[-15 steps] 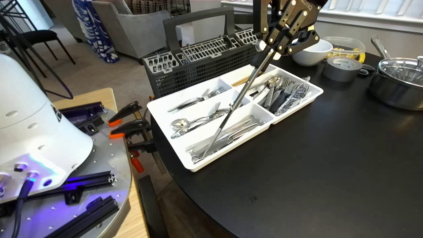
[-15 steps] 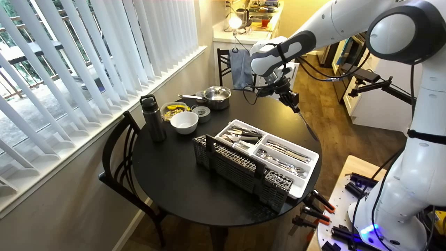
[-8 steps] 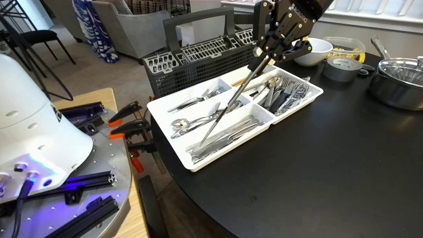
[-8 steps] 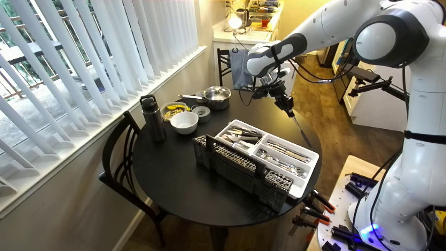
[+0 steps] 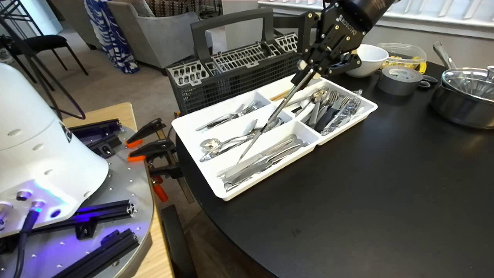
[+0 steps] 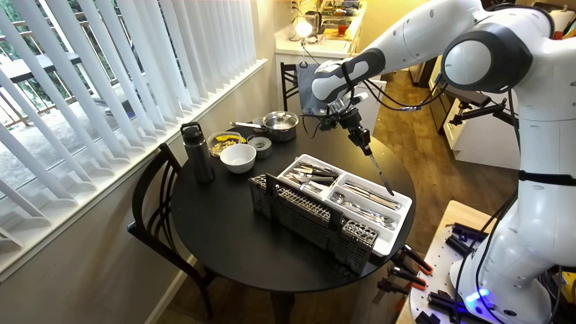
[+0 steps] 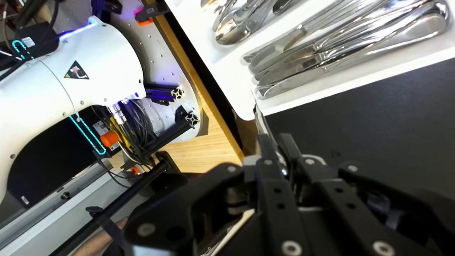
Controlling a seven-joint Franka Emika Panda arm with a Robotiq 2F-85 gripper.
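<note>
Between the fingertips of your gripper [image 7: 277, 145], which pinch it by the handle, a table knife [image 7: 261, 121] hangs at a slant, blade downward, over the cutlery tray [image 5: 187, 121]. With so long a piece held in so narrow a grip, the likeliest trouble looks to be rotation: if the tip catches on anything, the handle could pivot between the pads or slip out altogether. The tray's own walls are the obvious snag, since the tip appears near them (how high above, you cannot judge from these angles). Lower it at this tilt and you could jab the knives [image 7: 341, 49] lying in their compartment, shove them askew, or wedge the tip among them. Loosen the pinch up here and it could bounce sideways onto the spoons [image 7: 233, 32] next door. Farther out, the dark basket [image 5: 239, 90] stands just beside the tray with its handle raised, so a sweep that way could clip it and push the tray along the black table [image 5: 366, 185]. Your white bowl [image 6: 238, 158], well apart from the gripper, would be at risk only from a wide, careless swing.
</note>
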